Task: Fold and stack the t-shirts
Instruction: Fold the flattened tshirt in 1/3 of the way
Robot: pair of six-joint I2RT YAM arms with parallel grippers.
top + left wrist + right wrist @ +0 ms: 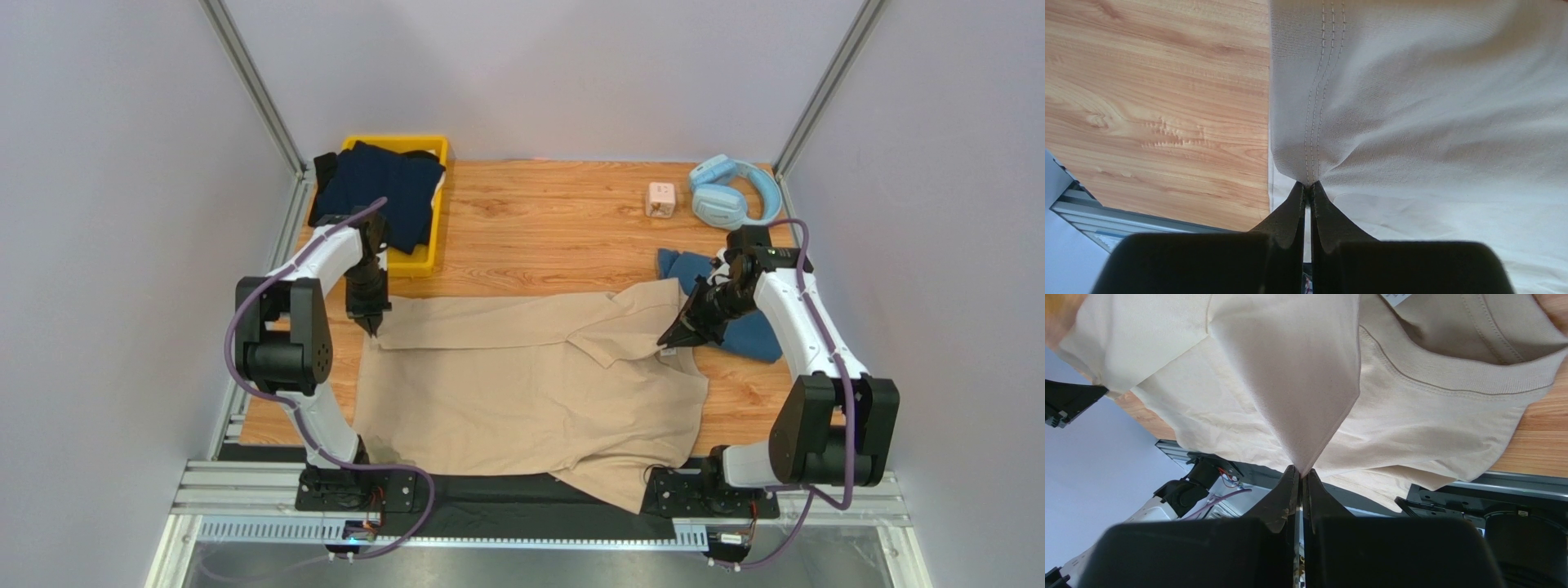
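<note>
Beige cotton covers the middle of the wooden table [552, 208], where the large beige t-shirt [528, 392] lies spread and partly folded. The left gripper [1307, 191] is pinched tight on its stitched hem at the far-left corner — the right gripper [1300, 476] likewise clamps a folded corner near the collar. The teal t-shirt [682, 265] lies by the right arm and the navy t-shirt [374, 190] sits in the yellow bin [417, 260].

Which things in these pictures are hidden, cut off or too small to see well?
Teal shirt, top view: partly under the right arm.
Neck label, right wrist view: cut by the top edge.
Cube, top view: too small to read.
Yellow bin inside, top view: covered by the navy shirt.
</note>
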